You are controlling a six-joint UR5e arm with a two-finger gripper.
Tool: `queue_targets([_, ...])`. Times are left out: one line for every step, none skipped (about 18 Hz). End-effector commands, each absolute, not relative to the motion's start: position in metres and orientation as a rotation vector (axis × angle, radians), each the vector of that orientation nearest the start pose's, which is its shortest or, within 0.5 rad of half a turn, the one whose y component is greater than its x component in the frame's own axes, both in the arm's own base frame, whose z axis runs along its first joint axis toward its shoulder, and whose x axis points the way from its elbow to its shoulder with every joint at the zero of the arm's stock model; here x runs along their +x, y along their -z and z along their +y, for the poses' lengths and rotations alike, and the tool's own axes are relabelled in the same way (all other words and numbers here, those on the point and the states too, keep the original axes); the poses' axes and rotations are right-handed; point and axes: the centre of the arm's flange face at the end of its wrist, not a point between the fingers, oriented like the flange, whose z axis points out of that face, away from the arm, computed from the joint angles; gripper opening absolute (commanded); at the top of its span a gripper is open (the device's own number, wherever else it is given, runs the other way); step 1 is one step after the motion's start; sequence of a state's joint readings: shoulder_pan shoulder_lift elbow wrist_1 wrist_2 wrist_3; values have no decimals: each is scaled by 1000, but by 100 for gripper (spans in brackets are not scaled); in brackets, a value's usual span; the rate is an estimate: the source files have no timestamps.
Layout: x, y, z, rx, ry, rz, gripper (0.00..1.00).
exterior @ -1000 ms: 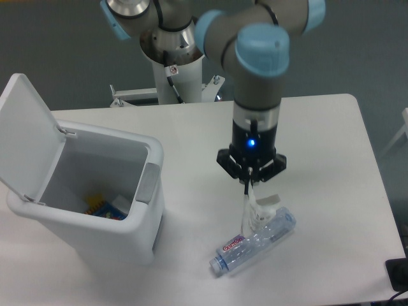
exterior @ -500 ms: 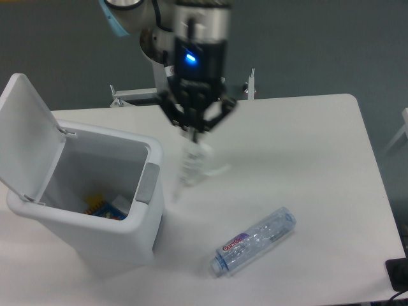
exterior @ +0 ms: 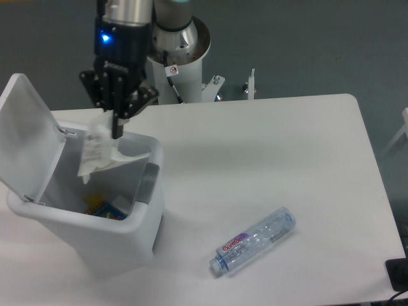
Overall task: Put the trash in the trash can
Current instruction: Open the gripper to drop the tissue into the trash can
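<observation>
The gripper (exterior: 115, 131) is now over the open trash can (exterior: 102, 233), at its back rim; a second ago it hung low over the table just above the bottle, and half a second ago it was midway, right of the can. The wrapper (exterior: 97, 153) has travelled with it: before, it dangled against the bottle's upper end, then hung in the air beside the can, and now it hangs from the closed fingers down into the can's mouth. The arm's bulky blue-capped joints, which filled the top middle earlier, are out of view; the wrist and the arm's base show at upper left.
</observation>
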State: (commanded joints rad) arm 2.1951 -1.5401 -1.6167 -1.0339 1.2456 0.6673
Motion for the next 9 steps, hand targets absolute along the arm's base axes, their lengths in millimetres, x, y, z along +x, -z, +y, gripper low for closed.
queue_targets([-165,-547,512,-2535,-74,162,80])
queue_targets([-166,-547,512,-2536,-71,156,82])
queue_targets([-167,-545,513,-2538,-71,156,85])
queue_targets([-168,-543,515,-2542,-67,153,85])
queue_targets([-172,-544,516,-2539,-72,148,85])
queue_targets([-184,-540,517,-2545,-73,120,87])
queue_targets([-203,-540,514,-2548,-86,81,90])
queue_targets([-226,-542,505,-2547,-107,33,92])
queue_targets([-245,-543,502,-2541,-113,-1,95])
